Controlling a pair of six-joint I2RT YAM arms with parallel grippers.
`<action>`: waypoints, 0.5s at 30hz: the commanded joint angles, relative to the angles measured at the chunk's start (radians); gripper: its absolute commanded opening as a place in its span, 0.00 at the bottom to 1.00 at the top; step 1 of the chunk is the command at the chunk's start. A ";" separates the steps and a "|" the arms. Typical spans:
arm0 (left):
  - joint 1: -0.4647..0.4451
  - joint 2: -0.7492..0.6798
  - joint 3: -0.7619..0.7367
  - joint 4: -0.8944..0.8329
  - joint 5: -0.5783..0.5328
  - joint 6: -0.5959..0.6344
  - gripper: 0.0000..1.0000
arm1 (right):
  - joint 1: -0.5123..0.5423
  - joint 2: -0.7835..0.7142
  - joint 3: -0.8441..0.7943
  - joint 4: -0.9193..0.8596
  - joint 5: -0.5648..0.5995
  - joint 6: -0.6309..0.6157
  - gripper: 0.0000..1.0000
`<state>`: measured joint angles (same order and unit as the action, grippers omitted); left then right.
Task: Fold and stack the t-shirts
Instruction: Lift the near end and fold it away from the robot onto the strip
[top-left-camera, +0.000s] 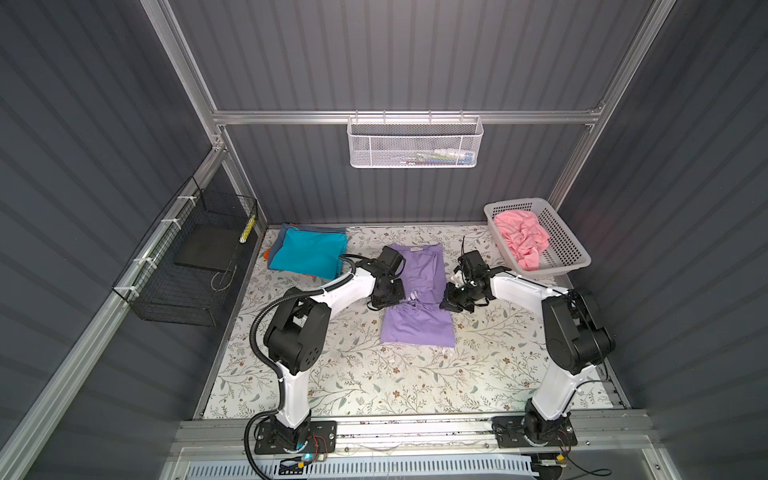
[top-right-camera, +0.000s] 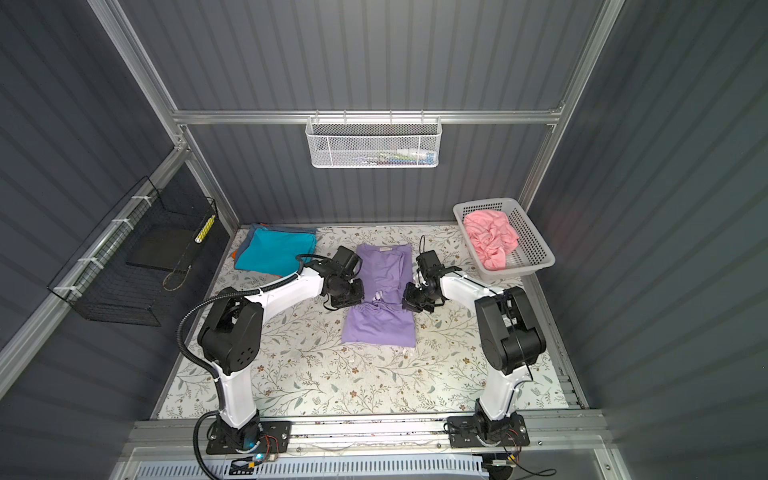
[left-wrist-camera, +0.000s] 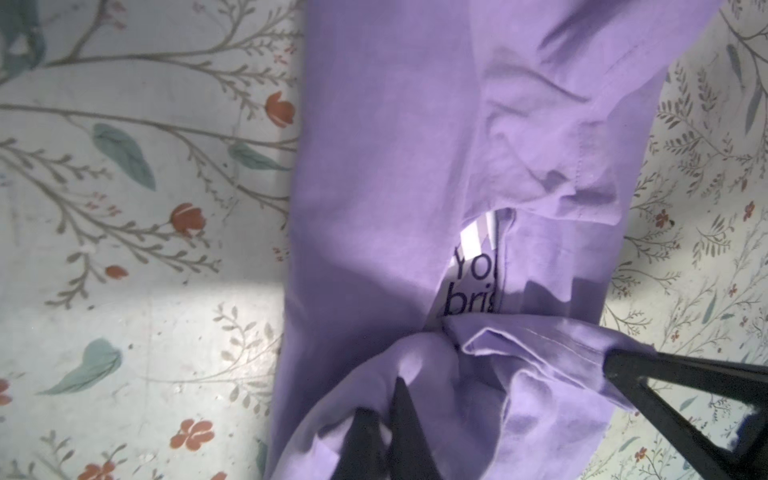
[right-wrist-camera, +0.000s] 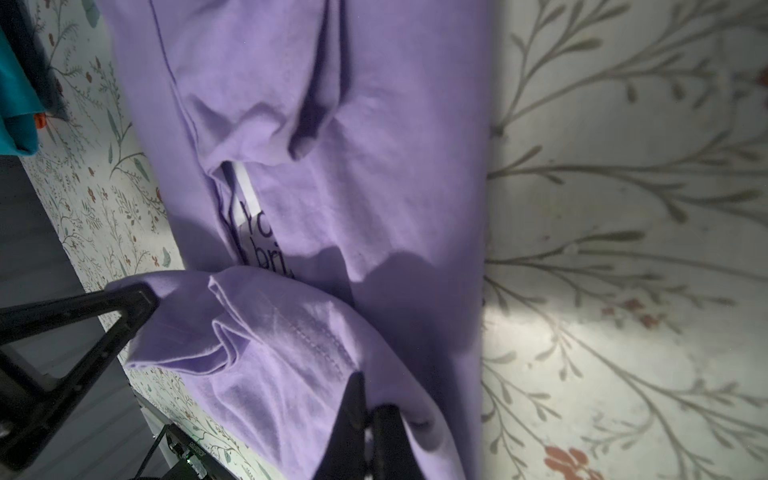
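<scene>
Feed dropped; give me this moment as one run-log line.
fold: lavender cotton t-shirt mid-fold | left gripper: shut on it | right gripper: shut on it | stack: folded teal t-shirt on top | white plastic basket: crumpled pink t-shirt

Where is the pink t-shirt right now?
In both top views the pink t-shirt lies crumpled inside the white basket at the table's far right corner.

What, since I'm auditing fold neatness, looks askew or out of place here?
Nothing is damaged or spilled. The lavender t-shirt has its hem bunched and wrinkled where the left gripper and right gripper pinch it, not a crisp edge. An orange corner pokes out beneath the folded teal t-shirt.
</scene>
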<state>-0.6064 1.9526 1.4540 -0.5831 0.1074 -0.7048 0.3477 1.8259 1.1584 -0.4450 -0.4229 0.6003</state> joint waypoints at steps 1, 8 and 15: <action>0.027 0.030 0.043 -0.005 0.042 0.042 0.11 | -0.016 0.025 0.041 0.010 -0.025 -0.016 0.03; 0.080 0.075 0.089 -0.011 0.066 0.055 0.16 | -0.056 0.068 0.079 0.024 -0.049 0.001 0.08; 0.107 0.136 0.190 -0.065 0.077 0.074 0.52 | -0.094 0.112 0.110 0.051 -0.087 0.035 0.29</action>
<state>-0.5087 2.0644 1.5898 -0.5983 0.1650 -0.6586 0.2695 1.9160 1.2434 -0.4107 -0.4850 0.6178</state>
